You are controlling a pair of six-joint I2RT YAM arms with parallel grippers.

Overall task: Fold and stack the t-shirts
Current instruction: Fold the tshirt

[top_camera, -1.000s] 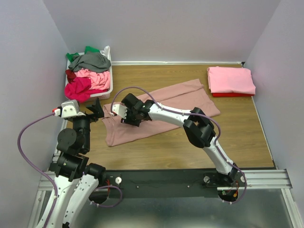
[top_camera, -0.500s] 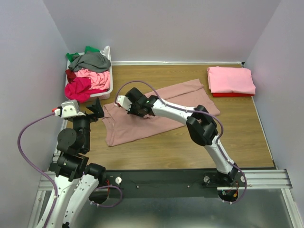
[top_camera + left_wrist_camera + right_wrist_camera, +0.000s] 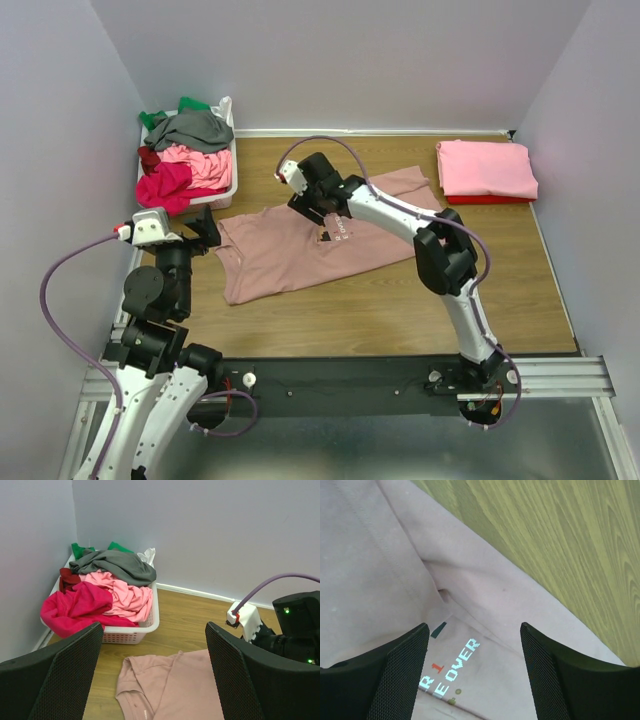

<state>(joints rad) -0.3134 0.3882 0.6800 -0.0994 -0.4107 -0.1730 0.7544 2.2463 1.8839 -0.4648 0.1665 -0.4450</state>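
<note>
A: What takes up most of the scene?

B: The wooden table (image 3: 400,300). On its middle-left part lies the dusty-pink t-shirt (image 3: 290,260), opened out rather than folded, running slantwise from the near left towards the far right.

A: How does the cloth look?

B: Soft and matte, with shallow creases. From the left wrist view (image 3: 170,685) the ribbed collar lies at the near-left end. In the right wrist view (image 3: 370,555) a stitched edge of one layer laps over the printed face, with a small pucker where they meet.

A: And the other tees?

B: A heap of t-shirts (image 3: 185,150) fills the white basket (image 3: 130,636) in the far-left corner: grey on top, green behind, light pink, bright pink and dark red below. In the far-right corner a folded pink t-shirt (image 3: 485,168) rests squarely on a folded red t-shirt (image 3: 490,199).

A: The grippers?

B: The left gripper (image 3: 200,232) hangs just beside the collar end, its jaws spread wide with nothing between them. The right gripper (image 3: 472,645) is right over the shirt's chest, jaws parted and grasping nothing.

A: Any smaller detail?

B: The white text (image 3: 462,665), blocky pixel letters reading "E OVER", sits between the right fingers (image 3: 390,675).
</note>
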